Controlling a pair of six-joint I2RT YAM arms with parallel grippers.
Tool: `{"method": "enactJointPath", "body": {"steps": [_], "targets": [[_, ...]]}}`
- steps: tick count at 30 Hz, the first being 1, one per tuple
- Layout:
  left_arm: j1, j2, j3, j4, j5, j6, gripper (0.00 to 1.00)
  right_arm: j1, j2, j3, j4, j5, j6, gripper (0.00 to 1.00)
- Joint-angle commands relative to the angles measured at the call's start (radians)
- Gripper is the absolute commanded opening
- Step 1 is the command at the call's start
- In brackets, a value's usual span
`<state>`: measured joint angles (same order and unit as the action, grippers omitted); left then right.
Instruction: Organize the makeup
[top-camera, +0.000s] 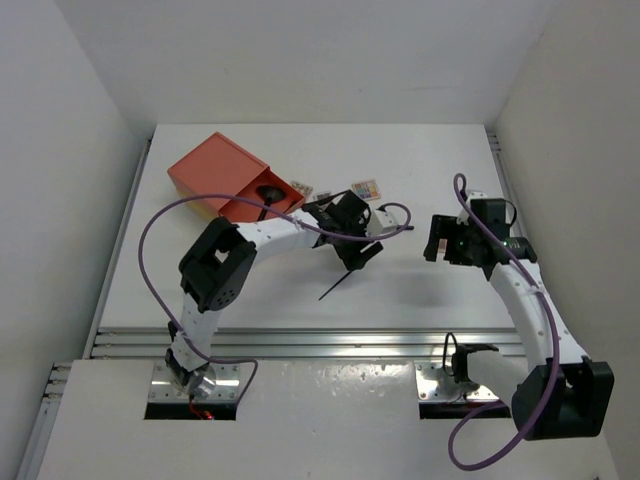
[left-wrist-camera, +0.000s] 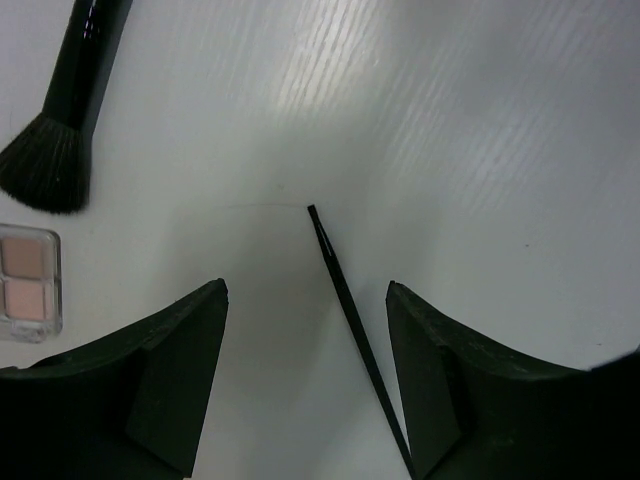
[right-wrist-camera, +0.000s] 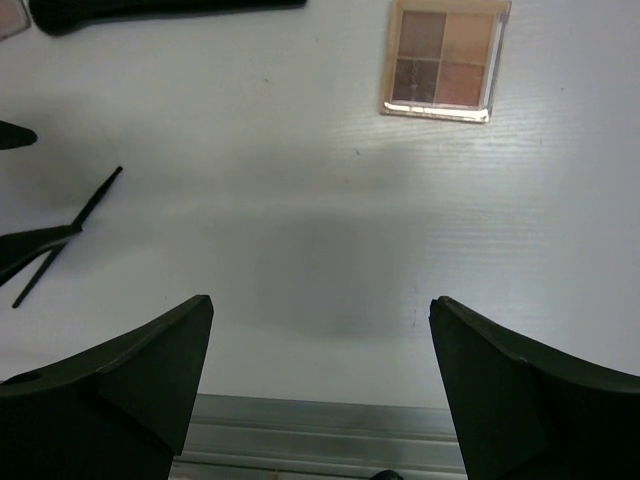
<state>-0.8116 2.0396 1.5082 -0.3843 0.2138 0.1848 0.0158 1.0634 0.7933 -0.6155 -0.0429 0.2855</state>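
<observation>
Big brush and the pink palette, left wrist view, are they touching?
Apart. The left wrist view shows bare table between the brush bristles and the palette.

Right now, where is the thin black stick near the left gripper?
In the left wrist view, the thin black stick lies on the table between the fingers of the open left gripper, closer to the finger on the picture's right.

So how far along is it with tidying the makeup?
Early on, I'd say. Done: at most one dark item seems to lie in the orange box. In hand: the left claw sits open around a thin black stick on the table, not yet gripping. Left: a big brush, a pink palette and a brown palette lie loose; the right claw is open and empty.
</observation>
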Motion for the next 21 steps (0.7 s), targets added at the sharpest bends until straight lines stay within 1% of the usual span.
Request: {"method": "enactJointPath", "body": {"steps": [1, 6, 9, 12, 13, 16, 17, 19, 20, 21], "targets": [[0.006, -0.016, -0.009, -0.016, -0.045, -0.051, 0.71, -0.007, -0.022, -0.02, -0.024, 0.021, -0.014, 0.9], [-0.015, -0.016, -0.083, -0.041, -0.011, -0.03, 0.69, -0.005, -0.034, -0.034, -0.056, 0.018, -0.02, 0.91], [-0.015, 0.013, -0.097, -0.041, -0.011, -0.015, 0.69, -0.007, -0.034, -0.043, -0.07, 0.021, -0.025, 0.91], [-0.015, 0.05, -0.097, -0.041, -0.022, -0.05, 0.67, -0.005, -0.031, -0.032, -0.084, 0.015, -0.026, 0.91], [-0.015, 0.05, -0.097, -0.041, -0.022, -0.068, 0.63, -0.01, -0.034, -0.031, -0.087, 0.014, -0.031, 0.91], [-0.004, 0.073, -0.097, -0.041, -0.022, -0.077, 0.5, -0.007, -0.032, -0.026, -0.095, 0.014, -0.034, 0.91], [-0.004, 0.073, -0.097, -0.041, -0.022, -0.077, 0.35, -0.008, -0.034, -0.025, -0.096, 0.02, -0.04, 0.91], [-0.004, 0.073, -0.097, -0.041, -0.022, -0.077, 0.14, -0.01, -0.04, -0.022, -0.092, 0.031, -0.039, 0.91], [-0.004, 0.073, -0.097, -0.041, -0.013, -0.077, 0.0, -0.008, -0.043, -0.022, -0.093, 0.034, -0.039, 0.91], [-0.004, 0.073, -0.097, -0.041, -0.013, -0.077, 0.0, -0.008, -0.046, -0.023, -0.092, 0.04, -0.039, 0.91]]}}
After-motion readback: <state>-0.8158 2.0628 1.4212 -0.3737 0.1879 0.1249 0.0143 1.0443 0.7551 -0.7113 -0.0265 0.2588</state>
